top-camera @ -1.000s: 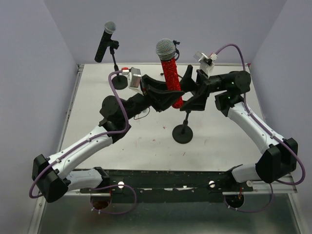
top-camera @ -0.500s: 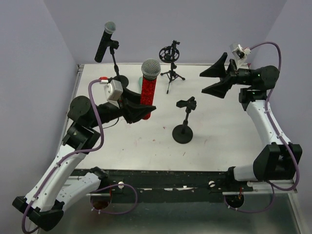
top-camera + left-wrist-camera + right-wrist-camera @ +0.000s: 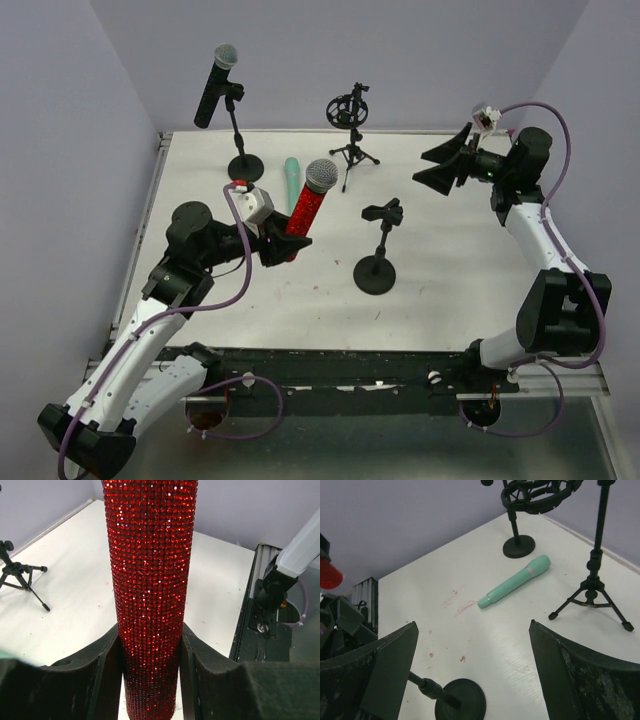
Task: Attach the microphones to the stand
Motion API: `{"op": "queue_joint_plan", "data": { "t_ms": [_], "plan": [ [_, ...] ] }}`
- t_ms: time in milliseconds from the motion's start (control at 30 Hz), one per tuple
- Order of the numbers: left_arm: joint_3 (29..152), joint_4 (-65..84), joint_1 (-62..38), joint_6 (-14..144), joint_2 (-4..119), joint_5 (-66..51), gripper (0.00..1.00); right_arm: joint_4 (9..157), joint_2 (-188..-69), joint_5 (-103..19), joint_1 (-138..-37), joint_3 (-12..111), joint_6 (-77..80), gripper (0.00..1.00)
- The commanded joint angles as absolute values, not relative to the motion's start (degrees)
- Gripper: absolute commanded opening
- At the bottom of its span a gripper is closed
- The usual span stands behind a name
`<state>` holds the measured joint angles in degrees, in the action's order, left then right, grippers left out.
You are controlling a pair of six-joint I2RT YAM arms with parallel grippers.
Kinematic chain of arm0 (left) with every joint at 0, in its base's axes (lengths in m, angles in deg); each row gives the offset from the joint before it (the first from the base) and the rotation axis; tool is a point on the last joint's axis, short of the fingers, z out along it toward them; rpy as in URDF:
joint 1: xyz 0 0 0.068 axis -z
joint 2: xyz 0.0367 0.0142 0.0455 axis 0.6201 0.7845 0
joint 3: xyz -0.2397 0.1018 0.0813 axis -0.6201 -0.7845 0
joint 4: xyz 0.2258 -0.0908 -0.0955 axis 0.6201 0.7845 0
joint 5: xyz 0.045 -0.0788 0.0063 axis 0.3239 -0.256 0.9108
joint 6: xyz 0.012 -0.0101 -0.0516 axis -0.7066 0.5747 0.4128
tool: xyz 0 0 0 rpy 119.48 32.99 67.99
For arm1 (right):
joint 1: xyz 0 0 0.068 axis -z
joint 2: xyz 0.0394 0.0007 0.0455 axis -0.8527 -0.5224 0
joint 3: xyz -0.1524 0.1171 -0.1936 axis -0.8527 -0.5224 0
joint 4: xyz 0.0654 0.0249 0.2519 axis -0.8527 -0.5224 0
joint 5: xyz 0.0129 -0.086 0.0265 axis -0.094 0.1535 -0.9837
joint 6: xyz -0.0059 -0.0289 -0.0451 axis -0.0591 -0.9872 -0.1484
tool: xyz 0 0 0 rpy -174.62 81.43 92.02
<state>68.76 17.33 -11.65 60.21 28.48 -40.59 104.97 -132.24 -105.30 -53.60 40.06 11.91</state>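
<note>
Top external | left gripper [image 3: 284, 245] clamped on red microphone [image 3: 304, 208] | right gripper [image 3: 438, 166] wide open, empty

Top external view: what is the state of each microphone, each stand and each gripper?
black microphone, clipped in the back left stand
red microphone, held up by the left gripper
teal microphone, lying free on the table
left gripper, shut on red microphone
right gripper, open, empty
middle stand, clip empty
tripod stand, mount empty
</note>
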Motion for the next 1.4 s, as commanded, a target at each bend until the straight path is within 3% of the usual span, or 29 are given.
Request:
{"op": "queue_joint_plan", "data": {
  "t_ms": [0, 133, 300, 400, 600, 933, 1367],
  "plan": [
    [67.13, 15.07, -12.57, 56.34, 28.03, -43.92, 0.0, 106.9, -130.23, -115.93, -53.32, 38.02, 4.42, 1.0],
    [65.28, 15.41, -12.66, 55.82, 27.5, -44.72, 0.0, 85.92, -129.26, -120.68, -53.32, 42.58, -17.69, 1.0],
    [64.75, 15.15, -12.84, 55.2, 26.8, -44.45, 0.0, 45.42, -130.39, -120.61, -53.76, 52.16, -54.26, 1.0],
    [64.58, 15.15, -13.01, 55.2, 27.06, -44.36, 0.0, 35.53, -130.75, -117.8, -55.69, 53.67, -64.32, 1.0],
    [64.4, 15.24, -13.1, 55.02, 26.89, -44.27, 0.0, 35.15, -128.21, -114.72, -58.51, 50.69, -64.79, 1.0],
    [64.22, 14.62, -13.19, 55.37, 27.33, -45.15, 0.0, 48.75, -121.7, -114.27, -64.83, 41.29, -49.61, 1.0],
    [64.05, 14.01, -13.19, 55.64, 28.38, -46.12, 0.0, 46.41, -124.25, -112.08, -70.29, 46.38, -49.93, 1.0]
  ]
}}
